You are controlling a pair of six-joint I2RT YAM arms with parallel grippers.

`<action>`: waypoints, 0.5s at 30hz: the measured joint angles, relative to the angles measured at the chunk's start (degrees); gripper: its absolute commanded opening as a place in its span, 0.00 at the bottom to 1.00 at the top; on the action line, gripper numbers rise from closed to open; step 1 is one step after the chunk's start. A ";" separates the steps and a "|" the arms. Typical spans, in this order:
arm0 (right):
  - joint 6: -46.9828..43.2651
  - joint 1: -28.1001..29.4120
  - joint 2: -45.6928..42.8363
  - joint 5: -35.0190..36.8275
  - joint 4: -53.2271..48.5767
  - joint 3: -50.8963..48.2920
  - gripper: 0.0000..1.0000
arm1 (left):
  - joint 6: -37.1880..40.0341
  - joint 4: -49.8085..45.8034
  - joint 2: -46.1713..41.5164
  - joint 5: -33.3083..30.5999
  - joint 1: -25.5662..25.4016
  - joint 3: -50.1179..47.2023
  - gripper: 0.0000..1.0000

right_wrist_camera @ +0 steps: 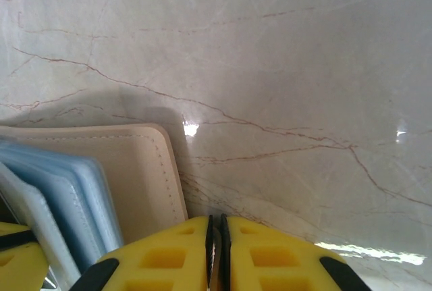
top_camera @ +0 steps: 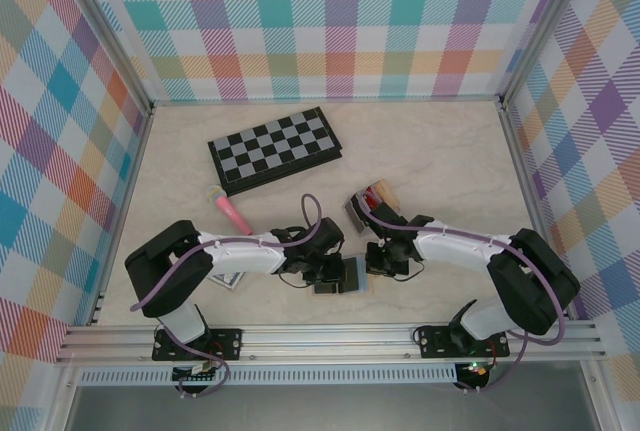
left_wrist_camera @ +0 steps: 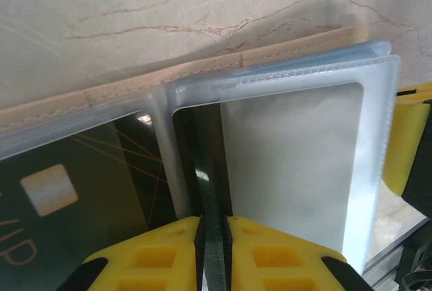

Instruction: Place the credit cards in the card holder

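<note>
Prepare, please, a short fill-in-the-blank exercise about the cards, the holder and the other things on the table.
1. The left gripper has a dark card between its ____ fingers.
2. In the left wrist view, the left-hand sleeve of the card holder holds a black card printed with the letters ____.
3. Beside the chequered board lies a stick-shaped object that is mostly ____.

Missing words: yellow; VIP; pink.
</note>
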 measured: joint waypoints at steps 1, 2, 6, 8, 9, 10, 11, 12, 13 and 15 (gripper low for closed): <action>-0.02 0.00 0.00 0.02 0.00 0.00 0.14 | 0.00 0.11 0.07 0.04 0.00 0.09 0.17; -0.02 0.00 0.00 0.02 0.00 0.00 0.14 | 0.00 0.35 0.15 0.04 -0.07 0.22 0.17; 0.00 0.00 0.00 0.07 0.00 0.00 0.14 | 0.02 0.87 0.17 0.09 -0.13 0.31 0.18; 0.00 0.02 0.00 0.17 -0.02 0.00 0.14 | 0.02 1.14 0.13 0.28 -0.13 0.31 0.18; 0.00 0.07 0.00 0.22 -0.02 0.00 0.14 | 0.02 1.33 0.13 0.44 -0.13 0.31 0.18; 0.00 0.07 0.00 0.22 -0.02 0.00 0.14 | 0.00 1.64 0.13 0.48 -0.13 0.31 0.18; 0.02 0.07 0.00 0.24 -0.02 0.00 0.14 | 0.00 2.10 0.13 0.72 -0.13 0.31 0.18; 0.02 0.11 0.00 0.37 -0.04 0.00 0.15 | 0.00 2.47 0.13 0.90 -0.13 0.31 0.18; 0.04 0.11 0.00 0.42 -0.07 0.04 0.16 | 0.00 2.64 0.13 0.98 -0.13 0.31 0.18; 0.20 0.28 -0.04 0.72 -0.22 0.17 0.19 | 0.00 2.78 0.07 1.09 -0.15 0.28 0.19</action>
